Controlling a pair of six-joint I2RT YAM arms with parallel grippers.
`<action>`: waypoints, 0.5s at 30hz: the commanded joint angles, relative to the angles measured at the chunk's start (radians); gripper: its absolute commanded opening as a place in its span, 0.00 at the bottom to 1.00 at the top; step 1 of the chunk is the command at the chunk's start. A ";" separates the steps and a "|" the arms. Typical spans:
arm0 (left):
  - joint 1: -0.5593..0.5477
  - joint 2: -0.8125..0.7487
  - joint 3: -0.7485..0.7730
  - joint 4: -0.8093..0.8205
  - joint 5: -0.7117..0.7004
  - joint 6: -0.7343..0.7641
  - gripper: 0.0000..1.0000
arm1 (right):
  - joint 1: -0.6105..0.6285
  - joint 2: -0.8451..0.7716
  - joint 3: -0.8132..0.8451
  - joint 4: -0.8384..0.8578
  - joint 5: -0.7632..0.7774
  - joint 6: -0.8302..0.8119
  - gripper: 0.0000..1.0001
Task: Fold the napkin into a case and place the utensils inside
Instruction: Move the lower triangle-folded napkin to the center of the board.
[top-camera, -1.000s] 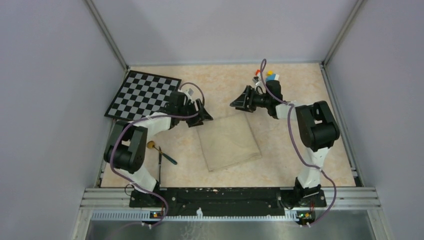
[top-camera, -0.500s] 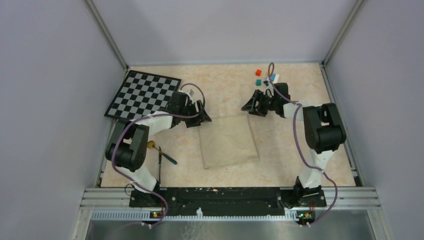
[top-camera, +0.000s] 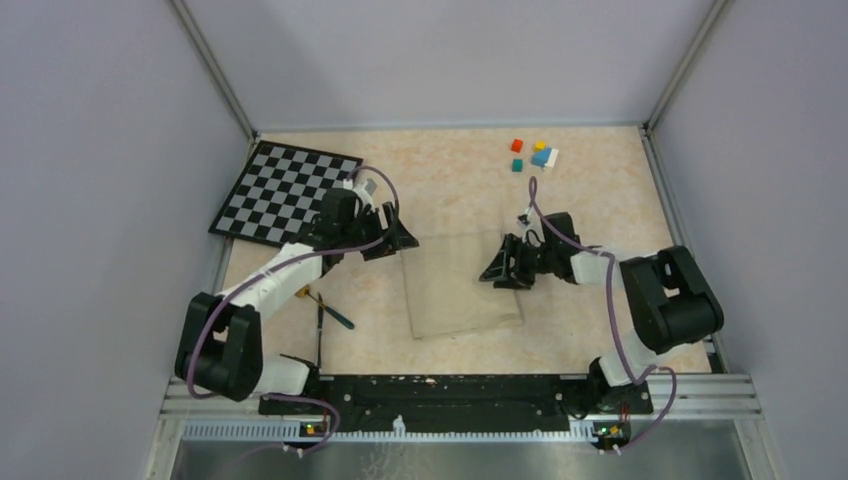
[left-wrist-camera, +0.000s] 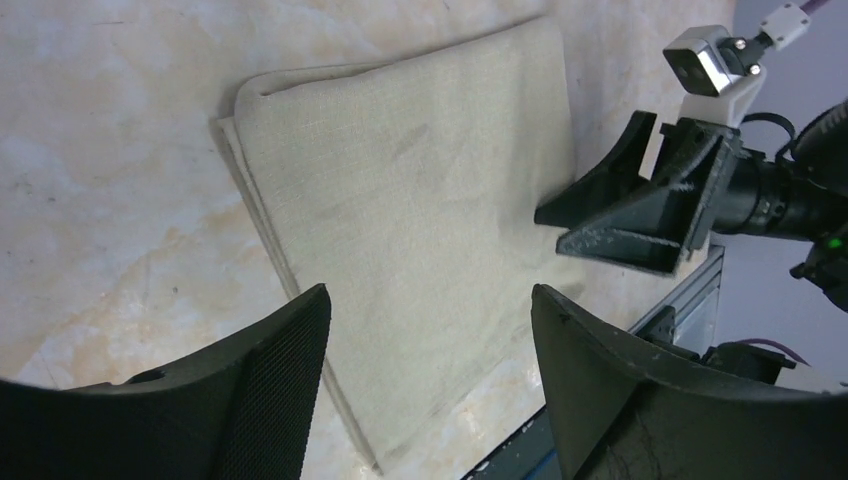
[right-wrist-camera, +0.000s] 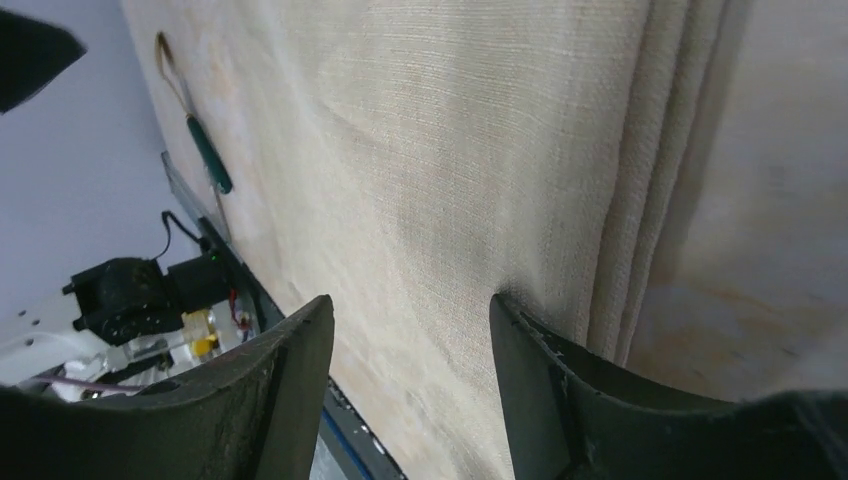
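Observation:
The napkin (top-camera: 458, 285) lies folded in layers, roughly square, in the middle of the table. My left gripper (top-camera: 402, 240) is open just off its far left corner; in the left wrist view (left-wrist-camera: 430, 300) the cloth (left-wrist-camera: 400, 190) lies below the spread jaws. My right gripper (top-camera: 498, 272) is open over the cloth's right edge; in the right wrist view (right-wrist-camera: 410, 305) one fingertip (right-wrist-camera: 505, 310) rests on the cloth (right-wrist-camera: 470, 140) beside its stacked edges. The utensils (top-camera: 322, 312) lie left of the napkin: a teal-green handle (right-wrist-camera: 211, 156), a round tan head (top-camera: 301, 291) and a dark stick.
A black-and-white checkerboard (top-camera: 286, 190) lies at the back left. Several small coloured cubes (top-camera: 532, 154) sit at the back right. Grey walls enclose the table on three sides. The black rail with the arm bases (top-camera: 440, 392) runs along the near edge.
My right gripper has come from the back near the cubes toward me and down onto the napkin's right edge. My left arm's elbow has swung left; its gripper stays by the far left corner.

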 joint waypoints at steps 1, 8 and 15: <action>-0.003 -0.129 -0.015 -0.030 0.036 -0.003 0.79 | -0.097 -0.095 -0.035 -0.170 0.226 -0.090 0.59; -0.002 -0.280 -0.050 -0.109 -0.028 -0.006 0.79 | 0.156 -0.268 0.202 -0.492 0.564 -0.258 0.63; 0.010 -0.418 -0.125 -0.219 -0.348 0.009 0.83 | 0.609 -0.140 0.391 -0.731 0.756 -0.234 0.65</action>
